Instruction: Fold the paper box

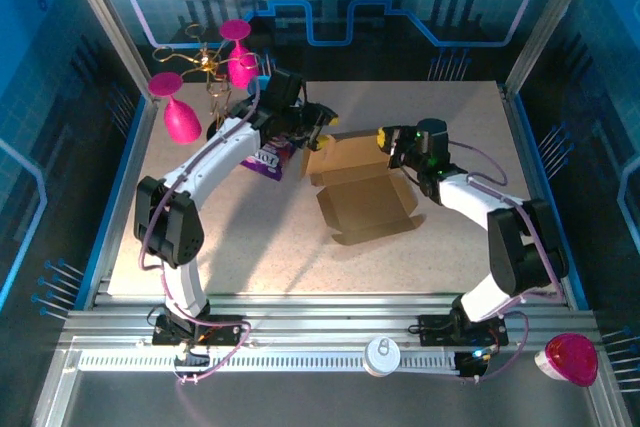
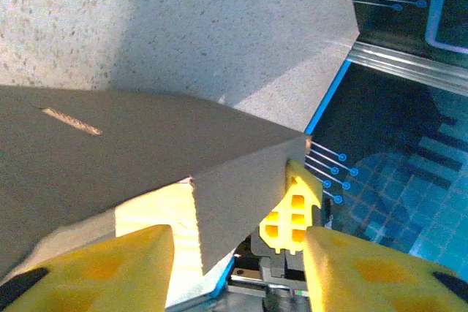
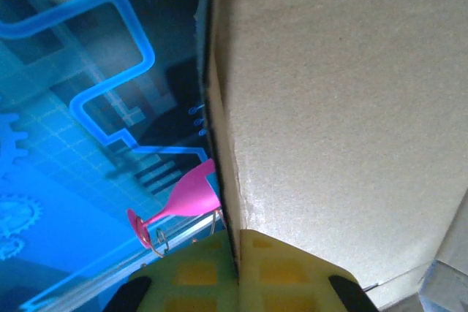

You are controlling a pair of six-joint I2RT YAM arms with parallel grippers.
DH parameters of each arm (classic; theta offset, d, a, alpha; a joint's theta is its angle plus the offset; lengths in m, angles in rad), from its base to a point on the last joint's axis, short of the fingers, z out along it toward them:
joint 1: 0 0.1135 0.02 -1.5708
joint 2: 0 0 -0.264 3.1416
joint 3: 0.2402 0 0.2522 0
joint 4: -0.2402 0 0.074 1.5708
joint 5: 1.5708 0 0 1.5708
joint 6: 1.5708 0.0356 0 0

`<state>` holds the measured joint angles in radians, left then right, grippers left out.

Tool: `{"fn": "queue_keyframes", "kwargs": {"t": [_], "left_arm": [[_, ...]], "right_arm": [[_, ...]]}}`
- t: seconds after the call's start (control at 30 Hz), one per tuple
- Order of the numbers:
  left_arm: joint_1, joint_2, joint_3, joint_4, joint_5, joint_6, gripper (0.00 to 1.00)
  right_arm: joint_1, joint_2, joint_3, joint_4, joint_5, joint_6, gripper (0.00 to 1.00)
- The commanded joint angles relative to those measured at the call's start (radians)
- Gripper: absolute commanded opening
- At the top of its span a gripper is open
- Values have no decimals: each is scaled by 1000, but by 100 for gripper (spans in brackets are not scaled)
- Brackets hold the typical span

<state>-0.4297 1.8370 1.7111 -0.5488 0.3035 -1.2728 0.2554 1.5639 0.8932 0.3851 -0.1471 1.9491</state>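
1. The right gripper (image 3: 238, 277) is clamped tight. Its two blocky yellow plastic fingers meet on the thin raw edge of a wall of the plain brown cardboard paper box (image 3: 329, 122), so that one is holding the box.
2. The wall's matte, finely grained face runs flat up the right wrist view, with its cut edge a dark line straight into the pinch.
3. The left gripper (image 2: 238, 272) stands parted. Its yellow fingers (image 2: 124, 264) sit either side of a folded cardboard corner with daylight on both sides, so it has nothing gripped.
4. The panel above that corner is smooth and grey-brown in shade, with one narrow cut slot (image 2: 71, 122) in it.
5. From above, the left gripper (image 1: 318, 132) is at the box's left end and the right gripper (image 1: 385, 137) is at its right end.
6. The paper box (image 1: 365, 197) sits mid-table between them, with walls raised at the far side. A broad rectangular panel with side tabs spreads toward the near edge.
7. Under it is the speckled, off-white, stone-look tabletop (image 1: 250, 247).
8. A small glossy purple snack packet (image 1: 267, 159) lies just left of the box, beneath the left arm.
9. In the far-left corner are two glossy pink stemmed glasses, one (image 1: 180, 117) lower and one (image 1: 238, 52) higher, by a thin gold wire rack (image 1: 205, 62).
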Motion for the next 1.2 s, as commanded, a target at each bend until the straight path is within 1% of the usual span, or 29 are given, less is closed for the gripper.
{"fn": "queue_keyframes", "kwargs": {"t": [0.0, 0.07, 0.13, 0.17, 0.2, 0.23, 0.3, 0.37, 0.47, 0.53, 0.6, 0.7, 0.77, 0.93, 1.17], "left_arm": [[31, -99, -38, -106, -63, 224, 53], [54, -191, -178, -60, -66, 287, 50], [82, -275, -324, -4, -51, 298, 47], [98, -311, -399, 21, -41, 289, 43], [110, -339, -490, 55, -26, 277, 37], [124, -361, -543, 93, -14, 258, 33], [153, -397, -695, 224, 18, 195, 22], [165, -410, -797, 363, 41, 145, 19], [171, -367, -882, 576, 77, 82, 20], [170, -320, -904, 700, 91, 49, 25], [170, -270, -932, 859, 90, 0, 30], [169, -182, -963, 1085, 95, -66, 33], [165, -127, -967, 1179, 100, -95, 34], [126, -30, -963, 1318, 101, -153, 36], [70, 33, -979, 1507, 46, -229, 37]], "right_arm": [[-8, -62, 83, -205, 38, 51, 0], [-14, -82, 115, -285, 51, 55, 0], [-23, -93, 137, -337, 51, 72, 0], [-27, -98, 143, -347, 51, 85, 0], [-33, -102, 152, -361, 48, 95, 0], [-37, -103, 165, -381, 42, 97, 0], [-53, -102, 196, -420, 25, 87, 0], [-64, -97, 217, -441, 8, 83, 0], [-68, -96, 220, -444, 4, 100, 0], [-70, -94, 222, -447, 0, 106, 0], [-73, -94, 222, -453, -2, 114, 0], [-75, -93, 216, -445, -3, 133, 0], [-76, -91, 214, -442, -3, 143, 0], [-80, -82, 220, -434, -3, 156, 0], [-80, -79, 217, -430, 3, 169, 0]]}}
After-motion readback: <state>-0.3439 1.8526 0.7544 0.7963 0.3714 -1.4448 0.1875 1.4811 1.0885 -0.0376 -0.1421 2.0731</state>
